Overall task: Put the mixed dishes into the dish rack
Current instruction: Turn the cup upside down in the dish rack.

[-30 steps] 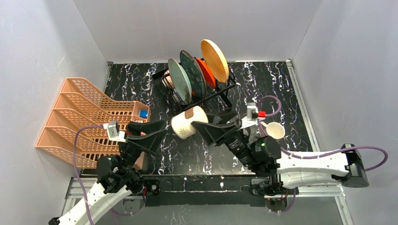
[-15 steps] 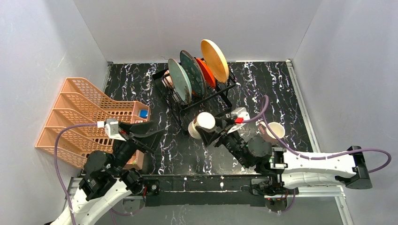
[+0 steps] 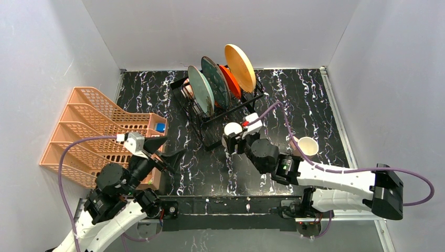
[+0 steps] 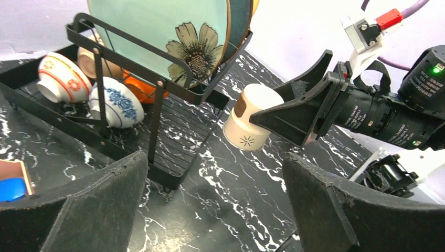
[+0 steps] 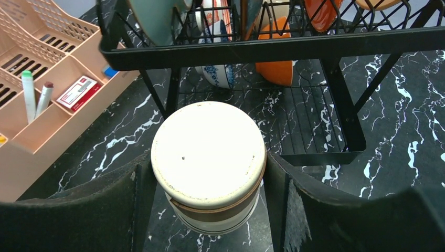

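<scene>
**Cup at the mouth of the rack**

On the far left stands the orange organiser (image 3: 89, 131), no part of the job. Beside it the left fingers (image 3: 156, 142) are spread wide with nothing between them, hanging high over the counter (image 3: 294, 89) and pointing toward the rack (image 5: 273, 50). The rack's upper slots hold the plates (image 3: 201, 90) on edge, and its lower tier holds bowls (image 4: 118, 102) at the back.

Just in front of the rack's near end, the right fingers (image 5: 325, 210) pinch a cream cup (image 5: 209, 152) by its sides, base up, clear of the counter. Further right a second cup (image 3: 307, 146) sits on the counter.

The step in hand looks like placing the cup on the lower tier. The next move calls for sliding it forward under the top rail, clear of the corner post and short of the bowls, then spreading the fingers.
</scene>
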`<move>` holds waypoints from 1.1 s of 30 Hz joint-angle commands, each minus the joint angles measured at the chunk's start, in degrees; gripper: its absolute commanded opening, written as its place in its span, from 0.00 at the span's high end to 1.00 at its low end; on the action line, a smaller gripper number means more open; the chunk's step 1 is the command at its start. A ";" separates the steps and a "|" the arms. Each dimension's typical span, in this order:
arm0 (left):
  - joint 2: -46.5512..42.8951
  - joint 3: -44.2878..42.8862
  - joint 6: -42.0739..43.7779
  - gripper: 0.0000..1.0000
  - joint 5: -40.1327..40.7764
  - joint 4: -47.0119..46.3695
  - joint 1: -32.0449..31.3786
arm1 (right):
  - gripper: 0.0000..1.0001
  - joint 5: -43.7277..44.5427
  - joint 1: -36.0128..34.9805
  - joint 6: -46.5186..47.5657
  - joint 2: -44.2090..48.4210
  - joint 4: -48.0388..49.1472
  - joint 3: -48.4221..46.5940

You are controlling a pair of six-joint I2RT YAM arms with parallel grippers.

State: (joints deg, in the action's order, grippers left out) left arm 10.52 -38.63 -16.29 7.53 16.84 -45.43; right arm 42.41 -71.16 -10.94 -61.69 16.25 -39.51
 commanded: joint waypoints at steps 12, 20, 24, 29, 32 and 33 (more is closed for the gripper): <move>-2.58 2.37 7.16 0.02 2.88 3.33 0.30 | 0.99 -12.13 11.79 1.34 -4.62 20.29 4.27; -4.11 3.58 7.32 0.02 3.81 3.49 0.28 | 0.99 -16.68 13.80 3.69 -11.46 33.82 6.49; -3.62 3.78 7.59 0.02 3.77 3.53 0.28 | 0.99 -18.37 14.03 5.53 -16.65 42.98 7.40; -3.49 3.74 7.92 0.02 4.21 3.81 0.32 | 0.99 -19.93 14.27 6.98 -23.93 50.91 6.72; -3.90 3.96 7.99 0.02 4.46 3.81 0.27 | 0.99 -20.53 14.23 8.60 -28.29 56.11 6.26; -4.03 3.97 7.95 0.02 4.51 3.87 0.26 | 0.99 -20.57 14.24 8.69 -29.57 57.11 6.05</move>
State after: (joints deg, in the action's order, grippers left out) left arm 6.83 -35.18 -9.41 10.96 20.45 -45.43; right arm 23.07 -57.21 -5.17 -87.77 59.53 -32.21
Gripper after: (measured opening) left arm 0.982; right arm 0.743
